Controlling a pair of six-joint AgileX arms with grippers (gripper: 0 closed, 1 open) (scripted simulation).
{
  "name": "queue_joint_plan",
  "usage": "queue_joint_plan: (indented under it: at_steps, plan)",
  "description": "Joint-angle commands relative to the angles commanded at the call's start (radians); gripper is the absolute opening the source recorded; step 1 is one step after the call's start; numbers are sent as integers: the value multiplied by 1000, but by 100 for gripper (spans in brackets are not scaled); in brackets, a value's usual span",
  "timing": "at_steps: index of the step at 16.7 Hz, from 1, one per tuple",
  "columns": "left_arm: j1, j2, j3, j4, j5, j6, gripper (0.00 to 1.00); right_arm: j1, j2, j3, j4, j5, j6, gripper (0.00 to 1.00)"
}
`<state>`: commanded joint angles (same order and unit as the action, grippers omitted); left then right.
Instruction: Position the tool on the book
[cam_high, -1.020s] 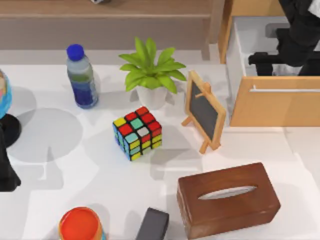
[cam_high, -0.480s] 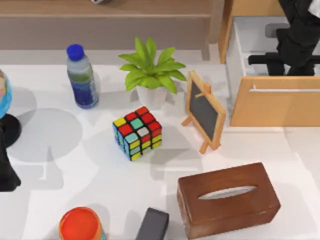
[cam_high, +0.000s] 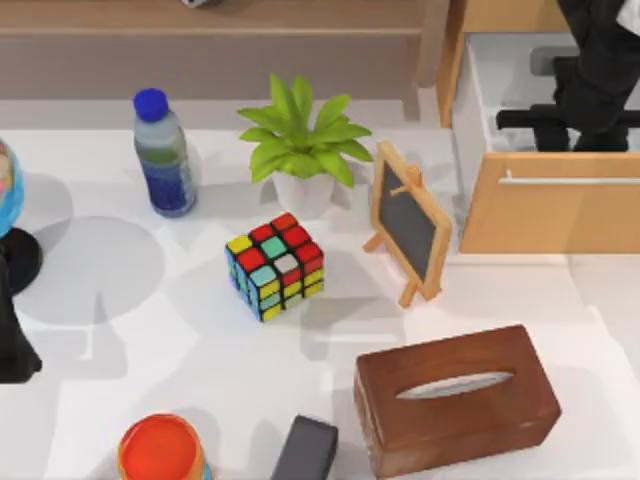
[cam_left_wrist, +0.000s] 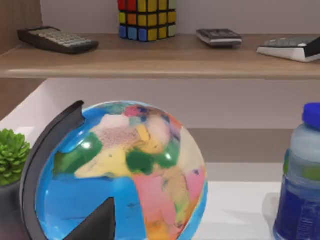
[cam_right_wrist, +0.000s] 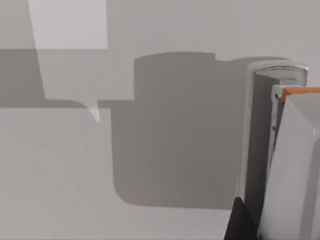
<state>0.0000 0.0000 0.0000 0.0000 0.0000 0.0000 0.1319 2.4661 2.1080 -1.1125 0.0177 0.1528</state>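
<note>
Now, from above, the right hand (cam_high: 588, 100) hangs over the open drawer (cam_high: 545, 215) at the tabletop's far right corner. A second ago it stood a little further off; since then it has slid across above the drawer's white inside and, over the last half second, barely stirred. I judge it is settling before a reach down. Whether it is apart or together I cannot tell. The left hand (cam_high: 12, 350) is parked at the left edge, well apart from the drawer, and its state I cannot tell either.

In the left wrist view, a globe (cam_left_wrist: 125, 175) stands right before the left hand, a bottle (cam_left_wrist: 300, 175) beside the globe and a shelf (cam_left_wrist: 150, 60) beyond.

In the right wrist view, the drawer's pale floor lies under the right hand, in shadow. A pale block (cam_right_wrist: 295, 150) with an orange edge sits just beside the hand, not held. It may be the tool, though I cannot be sure. Which thing is the book I cannot tell. The pick-up looks not yet begun.
</note>
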Motion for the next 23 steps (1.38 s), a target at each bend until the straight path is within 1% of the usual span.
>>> queue_joint_plan:
  at_steps: [3, 6, 10, 13, 18, 23]
  plan:
    - [0, 0, 0, 0, 0, 0, 100, -2, -50, -19, -11, -22, 12, 0]
    - [0, 0, 0, 0, 0, 0, 100, -14, -178, -76, -8, -68, 40, 0]
    - [0, 0, 0, 0, 0, 0, 100, -77, -393, -158, 24, -126, 72, 0]
    - [0, 0, 0, 0, 0, 0, 100, -134, -540, -232, 52, -159, 68, 0]
    - [0, 0, 0, 0, 0, 0, 100, -223, -719, -365, 90, -197, 0, 0]
    - [0, 0, 0, 0, 0, 0, 100, -311, -817, -491, 102, -214, -112, 0]
